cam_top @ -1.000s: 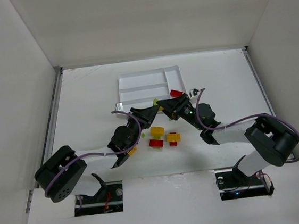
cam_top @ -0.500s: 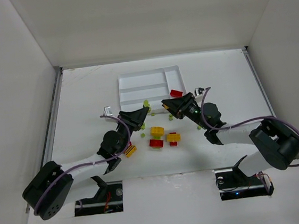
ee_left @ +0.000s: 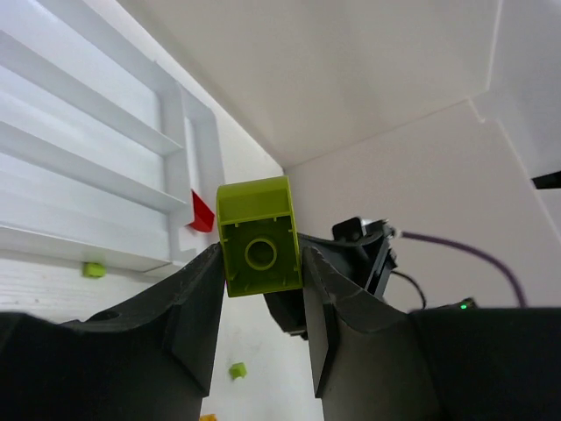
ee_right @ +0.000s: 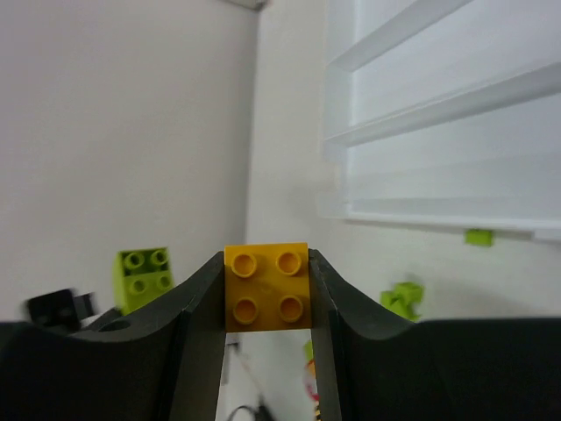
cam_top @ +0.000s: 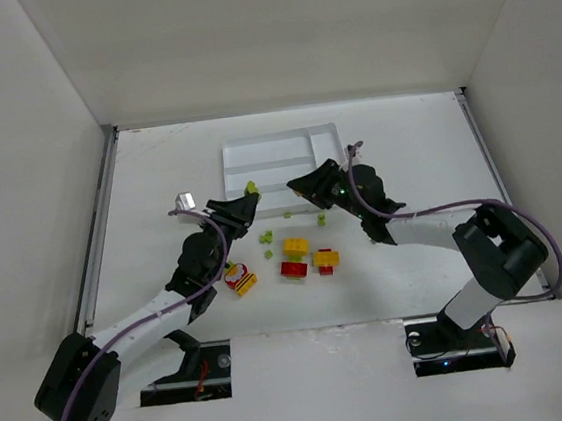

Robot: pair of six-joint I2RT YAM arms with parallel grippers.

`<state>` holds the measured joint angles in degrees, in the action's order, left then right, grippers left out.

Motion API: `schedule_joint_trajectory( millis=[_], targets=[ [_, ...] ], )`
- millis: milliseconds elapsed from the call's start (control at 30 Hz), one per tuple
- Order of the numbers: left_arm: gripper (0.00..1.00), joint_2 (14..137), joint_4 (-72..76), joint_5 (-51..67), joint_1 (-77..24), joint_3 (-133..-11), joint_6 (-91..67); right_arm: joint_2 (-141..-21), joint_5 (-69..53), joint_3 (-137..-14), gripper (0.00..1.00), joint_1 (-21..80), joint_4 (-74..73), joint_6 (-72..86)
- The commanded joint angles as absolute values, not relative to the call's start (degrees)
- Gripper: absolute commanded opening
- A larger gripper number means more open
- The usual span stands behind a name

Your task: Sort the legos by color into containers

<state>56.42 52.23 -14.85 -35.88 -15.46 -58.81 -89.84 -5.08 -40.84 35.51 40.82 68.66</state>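
Our left gripper (cam_top: pixel 244 204) pinches one lime green brick (ee_left: pixel 259 239) between narrowly parted jaws, raised just short of the white tray (cam_top: pixel 267 153). Our right gripper (cam_top: pixel 310 184) clamps one yellow-orange brick (ee_right: pixel 266 287) the same way at the tray's near edge. We should lower each into its own long slot, keeping the arms apart. On the table (cam_top: pixel 416 156) we count three red-and-yellow clumps (cam_top: pixel 325 258) and about six tiny green bits (cam_top: pixel 265 237).

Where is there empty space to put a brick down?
The tray's three long slots look bare. The table is open left of the tray up to the wall, and right of it too. It is crowded just in front of the tray: left hand, right hand and loose bricks.
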Motion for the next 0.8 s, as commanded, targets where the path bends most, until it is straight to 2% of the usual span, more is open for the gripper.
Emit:
schedule_joint_trajectory(
  millis=[0,133,267,767],
  targets=[
    [0.15,57.12,43.79,-15.47,-35.55,-21.61,-52.92,-91.49,1.74,-50.42,0.34,36.78,23.07,54.09],
    [0.15,59.94,39.38,-15.82,-35.55,-25.57,-49.23,-96.75,6.94,-60.53,0.33,37.31,10.13,43.35],
    [0.15,61.17,37.09,-15.82,-35.46,-27.68,-47.11,-99.92,9.05,-65.64,0.33,37.31,3.18,37.72],
    [0.16,65.03,37.27,-14.68,-33.71,-28.74,-45.53,-108.37,10.11,-74.26,0.38,37.31,-2.55,32.96]
  ],
)
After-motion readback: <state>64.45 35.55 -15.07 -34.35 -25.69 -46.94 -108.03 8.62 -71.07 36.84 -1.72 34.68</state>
